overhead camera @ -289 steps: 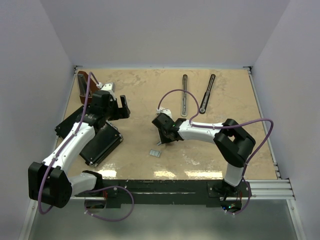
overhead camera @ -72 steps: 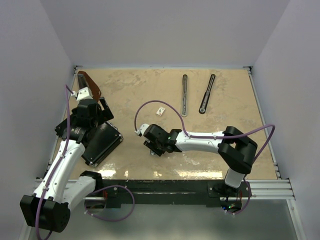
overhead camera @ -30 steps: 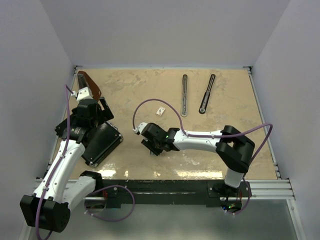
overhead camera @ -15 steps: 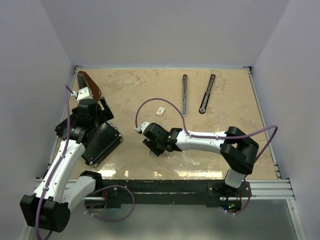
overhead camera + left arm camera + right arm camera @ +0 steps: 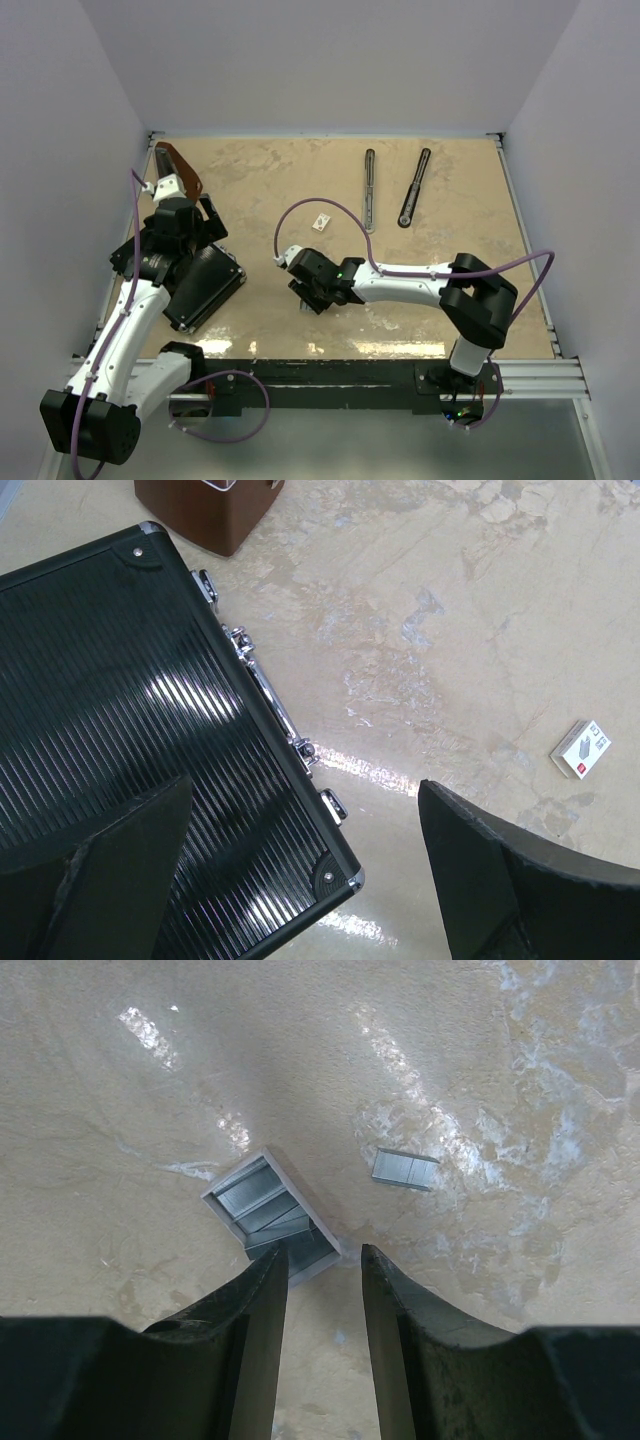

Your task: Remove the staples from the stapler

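Note:
The stapler lies apart as two slim bars at the table's far side: a dark-grey metal bar point(image 5: 369, 190) and a black bar with a rounded end point(image 5: 414, 187). In the right wrist view a short silvery strip of staples point(image 5: 405, 1169) lies loose on the table. Beside it is a small white-rimmed tray point(image 5: 272, 1218) holding more strips. My right gripper point(image 5: 322, 1257) hangs just over the tray's near corner, jaws a little apart and empty; it also shows in the top view point(image 5: 308, 293). My left gripper point(image 5: 305, 785) is wide open and empty over the black case's corner.
A flat black ribbed case point(image 5: 200, 285) with chrome latches point(image 5: 262, 685) lies at the left. A brown wedge-shaped object point(image 5: 180, 168) stands at the far left corner. A small white box point(image 5: 321, 222) lies mid-table and also shows in the left wrist view point(image 5: 581, 749).
Since the oldest frame my left arm has drawn back over the case, and the small white box now lies mid-table. My right gripper moved nearer and left, then nudged slightly right over the last second.

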`<state>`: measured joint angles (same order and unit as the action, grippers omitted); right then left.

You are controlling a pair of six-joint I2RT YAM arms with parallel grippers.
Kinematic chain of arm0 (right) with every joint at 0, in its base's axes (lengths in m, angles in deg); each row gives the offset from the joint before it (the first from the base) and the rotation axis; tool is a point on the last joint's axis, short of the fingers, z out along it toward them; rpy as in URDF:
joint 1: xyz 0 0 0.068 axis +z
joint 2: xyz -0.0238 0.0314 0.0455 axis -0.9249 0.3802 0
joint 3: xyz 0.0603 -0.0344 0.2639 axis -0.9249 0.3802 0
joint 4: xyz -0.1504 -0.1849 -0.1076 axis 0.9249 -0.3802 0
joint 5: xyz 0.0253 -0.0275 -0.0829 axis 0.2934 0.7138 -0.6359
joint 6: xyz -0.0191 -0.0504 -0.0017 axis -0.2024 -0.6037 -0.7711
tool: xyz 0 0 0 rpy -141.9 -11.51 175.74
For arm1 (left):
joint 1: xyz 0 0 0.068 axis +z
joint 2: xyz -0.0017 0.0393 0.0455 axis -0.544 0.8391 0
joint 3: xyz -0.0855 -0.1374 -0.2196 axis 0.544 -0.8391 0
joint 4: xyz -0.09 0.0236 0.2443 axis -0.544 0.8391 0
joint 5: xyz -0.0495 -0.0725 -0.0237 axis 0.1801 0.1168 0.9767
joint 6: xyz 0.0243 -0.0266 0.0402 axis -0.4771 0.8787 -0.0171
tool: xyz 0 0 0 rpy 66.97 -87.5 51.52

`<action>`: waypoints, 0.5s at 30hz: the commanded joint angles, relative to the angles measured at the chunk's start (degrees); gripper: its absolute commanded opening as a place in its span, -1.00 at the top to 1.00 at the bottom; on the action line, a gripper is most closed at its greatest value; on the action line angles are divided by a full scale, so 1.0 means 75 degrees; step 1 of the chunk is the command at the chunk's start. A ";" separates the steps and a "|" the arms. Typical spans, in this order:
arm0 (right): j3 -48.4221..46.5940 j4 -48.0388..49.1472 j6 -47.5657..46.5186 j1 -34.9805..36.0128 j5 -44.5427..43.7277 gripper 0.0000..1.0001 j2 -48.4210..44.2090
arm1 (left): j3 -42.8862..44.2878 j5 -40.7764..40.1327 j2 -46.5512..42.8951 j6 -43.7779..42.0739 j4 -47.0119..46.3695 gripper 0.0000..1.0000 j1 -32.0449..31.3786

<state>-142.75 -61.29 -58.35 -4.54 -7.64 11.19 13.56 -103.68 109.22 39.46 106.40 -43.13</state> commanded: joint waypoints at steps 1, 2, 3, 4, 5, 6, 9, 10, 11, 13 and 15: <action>0.0081 0.0062 0.0179 -0.0024 -0.0310 0.21 -0.0251 | 0.0003 -0.0005 0.0021 -0.0007 -0.0323 -1.00 0.0044; 0.0057 0.0050 0.0190 -0.0024 -0.0299 0.21 -0.0274 | -0.0009 0.0006 0.0021 0.0005 -0.0323 -1.00 0.0044; 0.0045 0.0050 0.0190 -0.0024 -0.0310 0.21 -0.0321 | 0.0003 -0.0005 0.0021 -0.0007 -0.0323 -1.00 0.0044; 0.0011 0.0039 0.0202 -0.0024 -0.0276 0.21 -0.0356 | -0.0009 -0.0006 0.0021 -0.0007 -0.0323 -1.00 0.0044; -0.0013 0.0038 0.0237 -0.0047 -0.0264 0.21 -0.0391 | -0.0009 0.0006 0.0021 -0.0007 -0.0312 -1.00 0.0044; -0.0036 0.0050 0.0237 -0.0048 -0.0229 0.21 -0.0449 | 0.0003 0.0006 0.0021 -0.0007 -0.0323 -1.00 0.0032; -0.0095 0.0097 0.0261 -0.0048 -0.0170 0.21 -0.0450 | -0.0009 0.0006 0.0021 -0.0007 -0.0323 -1.00 0.0044; -0.0107 0.0085 0.0261 -0.0059 -0.0170 0.21 -0.0404 | 0.0003 0.0006 0.0021 -0.0007 -0.0323 -1.00 0.0044; -0.0119 0.0097 0.0272 -0.0048 -0.0170 0.21 -0.0380 | -0.0009 -0.0005 0.0021 -0.0007 -0.0323 -1.00 0.0044; -0.0095 0.0132 0.0273 -0.0071 -0.0181 0.21 -0.0321 | 0.0003 0.0006 0.0021 -0.0007 -0.0323 -1.00 0.0044; -0.0060 0.0179 0.0284 -0.0071 -0.0158 0.21 -0.0321 | 0.0003 -0.0005 0.0021 -0.0007 -0.0323 -1.00 0.0044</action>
<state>-142.56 -61.25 -57.20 -4.72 -8.54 10.76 13.56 -103.68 109.25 39.46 106.40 -43.13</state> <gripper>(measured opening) 0.394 0.997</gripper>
